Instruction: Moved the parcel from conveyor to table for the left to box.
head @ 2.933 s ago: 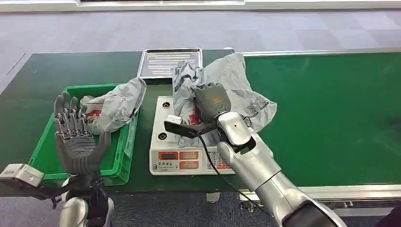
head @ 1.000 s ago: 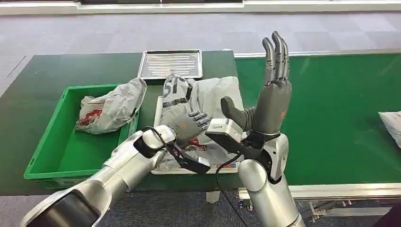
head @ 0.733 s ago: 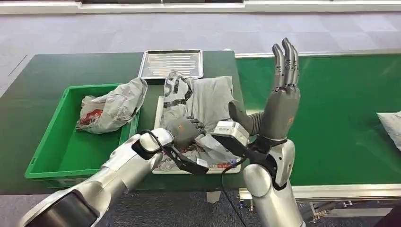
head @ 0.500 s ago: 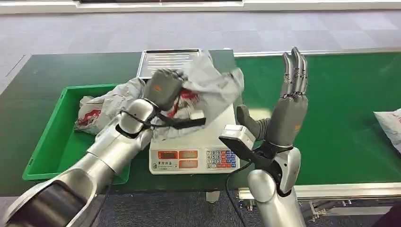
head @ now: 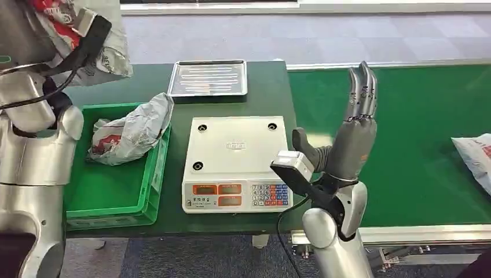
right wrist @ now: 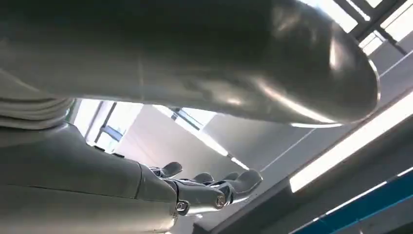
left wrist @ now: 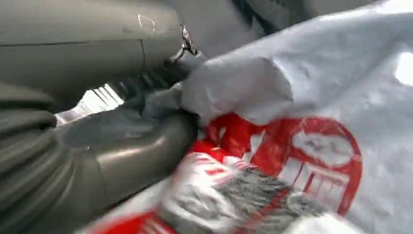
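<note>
Head view has the left hand (head: 26, 29) gripping the parcel (head: 110, 49) high above the crate (head: 153, 174), so I'd lower it before letting go. Right hand (head: 347, 145) is up, fingers spread, holding nothing.

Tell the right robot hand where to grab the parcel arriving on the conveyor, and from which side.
Probably grip the parcel at its near, puckered edge, coming from above: it lies flat and soft on the conveyor, partly cut off at the frame edge. The right robot hand is raised, fingers apart.
</note>
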You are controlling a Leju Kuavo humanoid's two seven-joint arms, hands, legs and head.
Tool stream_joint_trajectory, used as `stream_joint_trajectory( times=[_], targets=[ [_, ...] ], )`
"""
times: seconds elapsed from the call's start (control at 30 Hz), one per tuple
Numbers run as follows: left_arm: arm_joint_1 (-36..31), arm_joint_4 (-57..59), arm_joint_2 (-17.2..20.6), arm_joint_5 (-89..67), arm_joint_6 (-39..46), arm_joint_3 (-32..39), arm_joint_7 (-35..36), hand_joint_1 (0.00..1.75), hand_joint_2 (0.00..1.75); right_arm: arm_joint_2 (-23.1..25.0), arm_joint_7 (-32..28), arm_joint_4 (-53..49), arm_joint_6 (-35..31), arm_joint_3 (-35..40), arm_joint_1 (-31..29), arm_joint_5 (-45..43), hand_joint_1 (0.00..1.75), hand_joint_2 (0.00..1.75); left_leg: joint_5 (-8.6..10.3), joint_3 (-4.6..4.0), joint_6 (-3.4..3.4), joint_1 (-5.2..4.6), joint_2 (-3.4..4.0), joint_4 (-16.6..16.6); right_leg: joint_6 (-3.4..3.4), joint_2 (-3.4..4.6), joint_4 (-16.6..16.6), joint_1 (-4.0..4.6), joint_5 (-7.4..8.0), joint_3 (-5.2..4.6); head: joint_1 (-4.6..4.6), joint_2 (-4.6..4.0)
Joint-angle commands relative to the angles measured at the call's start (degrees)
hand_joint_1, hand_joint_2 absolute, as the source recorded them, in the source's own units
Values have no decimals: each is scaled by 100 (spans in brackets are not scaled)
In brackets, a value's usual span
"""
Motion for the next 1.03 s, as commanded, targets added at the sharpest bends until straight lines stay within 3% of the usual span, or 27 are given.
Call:
stream_joint_trajectory(
  times=[0.03,0.13,0.23,0.33,0.73,0.77,0.8,0.9,0.93,0.97,1.0,1.03],
  targets=[
    [91,3674,0,-126,-86,-1830,48,175,175,-11,-6,644,209,130,-483,-101,0,0,15,22,3,-3,-13,-21,1,-27,-22,1,7,31,0,0],
    [650,4085,-269,-126,95,-1731,2,175,175,-52,-36,632,214,151,-448,-147,0,0,21,52,12,-11,11,-51,4,-12,-52,-9,20,59,0,0],
    [650,4085,-269,-126,95,-1731,2,175,175,-52,-36,632,214,151,-448,-147,0,0,11,45,9,-14,2,-32,6,-12,-25,-18,7,50,0,0],
    [847,4214,-546,109,114,-1384,-289,175,175,-47,0,592,272,143,-482,-170,0,0,0,22,4,-12,18,-10,7,12,-13,-19,8,20,0,0],
    [809,4185,-541,62,51,-1307,-336,175,175,-47,5,568,276,135,-459,-167,0,0,-6,11,1,-12,13,-7,8,7,-10,-8,5,15,0,0],
    [809,4185,-541,62,51,-1307,-336,115,175,-47,5,568,276,135,-459,-167,0,0,-5,16,2,-12,16,-11,8,6,-14,-7,6,19,0,0],
    [822,4201,-561,-65,-42,-1279,-93,0,0,-41,15,557,290,125,-442,-152,0,0,-4,15,1,-11,15,-11,8,5,-15,-6,6,19,0,0],
    [758,3891,-547,-126,713,-1190,189,0,0,-35,46,482,271,66,-346,-120,0,0,-4,15,1,-13,11,-10,8,1,-12,-7,4,20,0,0],
    [697,3591,-453,-126,1558,-1252,499,0,0,-28,63,420,260,28,-284,-97,0,0,-5,11,0,-10,6,-6,8,-3,-10,-4,3,19,0,0],
    [754,2843,-374,-126,1568,-1080,488,0,0,-25,83,351,259,-2,-220,-69,0,0,-4,4,-2,-9,0,-2,7,-7,-6,-4,3,14,0,0],
    [1363,675,-427,-96,1568,14,-63,0,0,-11,95,291,250,-36,-162,-39,0,0,-3,0,-1,-5,-4,0,6,-15,-8,1,3,13,0,0],
    [1529,-518,-644,62,1568,657,-631,0,0,-4,102,288,263,-43,-151,-22,0,0,-2,-7,-3,-5,-6,4,6,-14,-4,1,3,5,0,0]
  ],
)
